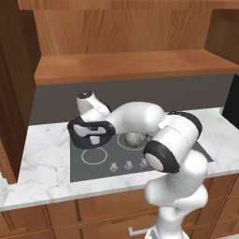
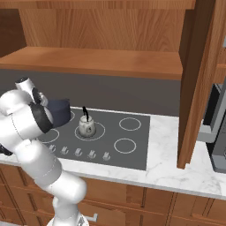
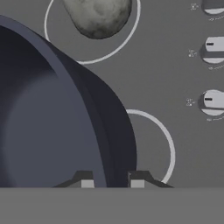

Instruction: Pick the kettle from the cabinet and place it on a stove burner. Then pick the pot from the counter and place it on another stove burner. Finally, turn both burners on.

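hand view has the pincer (image 3: 112,183) clamped on the pot (image 3: 52,122) rim, one tip inside the wall and one outside, the pot hanging over a burner ring (image 3: 168,148) at 3 o'clock of it, with the kettle (image 3: 98,15) already on its own ring at 12. to finish well, i'd centre the pot over that free ring, lower it level until it sits flat, and release only then, keeping clear of the kettle. right base view alone shows the kettle's black handle (image 2: 85,113), while hand view alone shows the knobs (image 3: 213,101) close up.
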Robot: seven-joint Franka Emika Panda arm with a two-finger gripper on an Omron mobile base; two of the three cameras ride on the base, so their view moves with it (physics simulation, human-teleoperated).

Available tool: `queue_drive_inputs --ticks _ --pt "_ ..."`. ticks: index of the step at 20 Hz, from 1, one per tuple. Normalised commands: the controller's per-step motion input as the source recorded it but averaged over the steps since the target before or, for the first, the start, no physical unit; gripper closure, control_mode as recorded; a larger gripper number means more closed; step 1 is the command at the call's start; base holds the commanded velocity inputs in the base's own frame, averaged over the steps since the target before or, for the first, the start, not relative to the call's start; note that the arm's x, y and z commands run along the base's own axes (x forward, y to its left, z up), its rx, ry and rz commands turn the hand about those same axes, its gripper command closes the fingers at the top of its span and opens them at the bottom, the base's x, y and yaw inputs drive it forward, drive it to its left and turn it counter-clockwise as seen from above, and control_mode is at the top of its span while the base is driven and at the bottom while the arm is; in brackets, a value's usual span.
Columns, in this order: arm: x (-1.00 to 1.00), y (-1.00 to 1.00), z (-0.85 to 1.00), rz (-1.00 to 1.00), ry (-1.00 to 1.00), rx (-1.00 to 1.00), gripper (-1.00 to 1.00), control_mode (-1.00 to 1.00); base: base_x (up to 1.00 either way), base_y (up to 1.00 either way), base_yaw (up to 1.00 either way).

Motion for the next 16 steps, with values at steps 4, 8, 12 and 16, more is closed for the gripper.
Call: queue_drive_inputs --ticks 4,8,12,16 --pt "0.30 0.03 -0.11 0.00 0.00 0.00 1.00 -1.00 0.00 0.00 0.00" --pt "0.32 0.03 -0.12 0.00 0.00 0.00 1.00 -1.00 0.00 0.00 0.00" --pt "0.37 0.12 -0.13 0.00 0.00 0.00 1.00 -1.00 0.00 0.00 0.00" --pt "0.34 0.16 -0.14 0.00 0.00 0.01 1.00 -1.00 0.00 0.00 0.00"
